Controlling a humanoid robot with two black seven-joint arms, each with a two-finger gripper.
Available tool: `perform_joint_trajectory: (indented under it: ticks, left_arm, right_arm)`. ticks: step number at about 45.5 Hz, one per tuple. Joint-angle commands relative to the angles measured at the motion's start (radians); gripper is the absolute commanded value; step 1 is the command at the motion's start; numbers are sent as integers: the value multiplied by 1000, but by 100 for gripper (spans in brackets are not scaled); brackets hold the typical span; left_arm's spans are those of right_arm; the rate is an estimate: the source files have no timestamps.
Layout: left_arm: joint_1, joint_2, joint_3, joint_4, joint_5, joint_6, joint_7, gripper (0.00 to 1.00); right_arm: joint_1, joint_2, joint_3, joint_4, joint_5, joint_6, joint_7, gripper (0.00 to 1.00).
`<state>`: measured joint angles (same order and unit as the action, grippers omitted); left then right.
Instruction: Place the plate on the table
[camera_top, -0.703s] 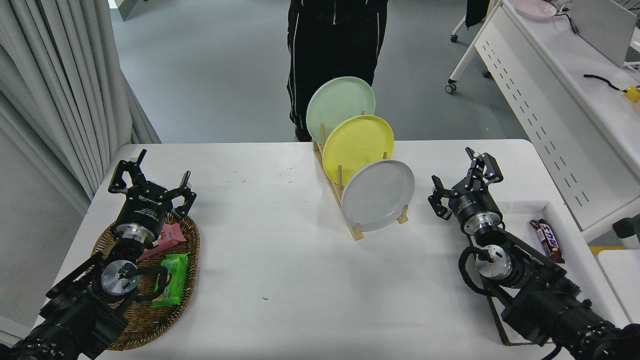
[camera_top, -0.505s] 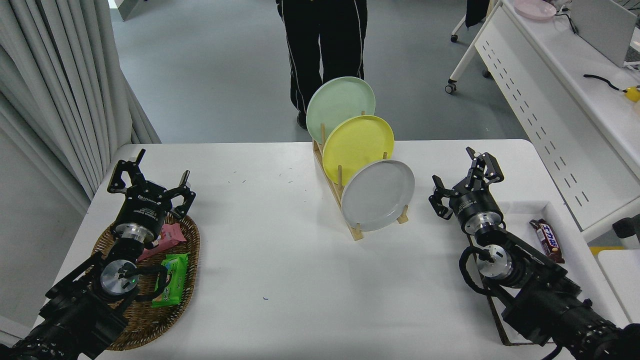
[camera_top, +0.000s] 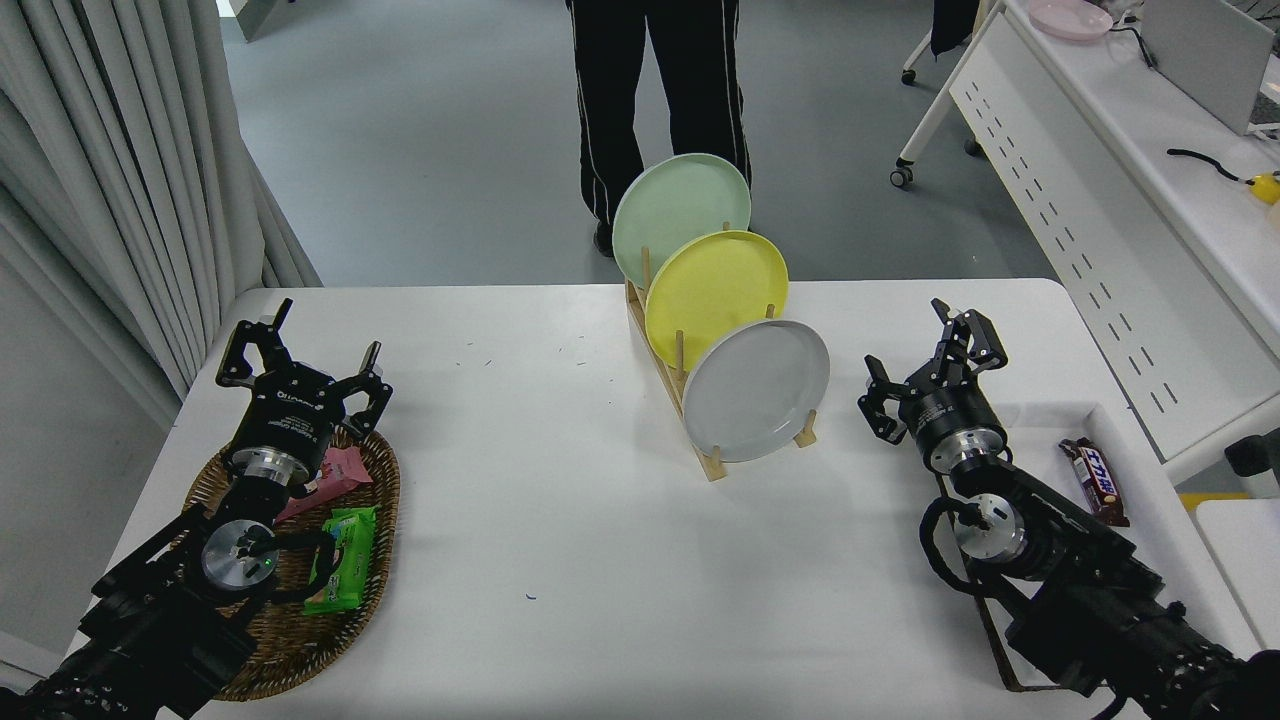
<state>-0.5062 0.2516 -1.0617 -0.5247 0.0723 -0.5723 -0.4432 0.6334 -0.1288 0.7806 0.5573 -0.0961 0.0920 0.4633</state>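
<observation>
The light-grey plate (camera_top: 756, 390) stands on edge in the front slot of a wooden rack (camera_top: 712, 462), in the middle of the white table (camera_top: 560, 520). Behind it in the same rack stand a yellow plate (camera_top: 716, 295) and a pale green plate (camera_top: 681, 215). My right gripper (camera_top: 925, 360) hovers open a little to the right of the grey plate, apart from it, holding nothing. At the lower left my left gripper (camera_top: 305, 355) is parked open above a wicker basket (camera_top: 375, 500).
The basket holds a pink packet (camera_top: 335, 475) and a green packet (camera_top: 340, 560). A white tray (camera_top: 1150, 470) with a chocolate bar (camera_top: 1096, 480) lies at the right, under my right arm. A person's legs (camera_top: 655, 90) stand beyond the far edge. A white side desk (camera_top: 1130, 150) is at the upper right.
The person behind the table has shifted their legs. My right gripper has edged very slightly; the plates and left arm have not moved.
</observation>
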Motion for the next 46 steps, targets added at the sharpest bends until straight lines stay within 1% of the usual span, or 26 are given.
perform_joint_trajectory:
  ticks: [1, 7, 25, 31, 40, 46]
  left_arm:
    - [0, 0, 0, 0, 0, 0, 0, 100]
    - [0, 0, 0, 0, 0, 0, 0, 100]
    - [0, 0, 0, 0, 0, 0, 0, 100]
    - [0, 0, 0, 0, 0, 0, 0, 100]
    - [0, 0, 0, 0, 0, 0, -2, 100]
    - [0, 0, 0, 0, 0, 0, 0, 100]
  right_arm:
    - [15, 0, -1, -25, -1, 0, 0, 100]
    - [54, 0, -1, -65, -1, 2, -2, 100]
    - [58, -3, -44, -68, -13, 12, -8, 100]
    - [81, -28, -173, -63, -14, 11, -8, 100]
    - [158, -74, -443, -56, -4, 8, -8, 100]
    - [200, -81, -524, -53, -4, 9, -9, 100]
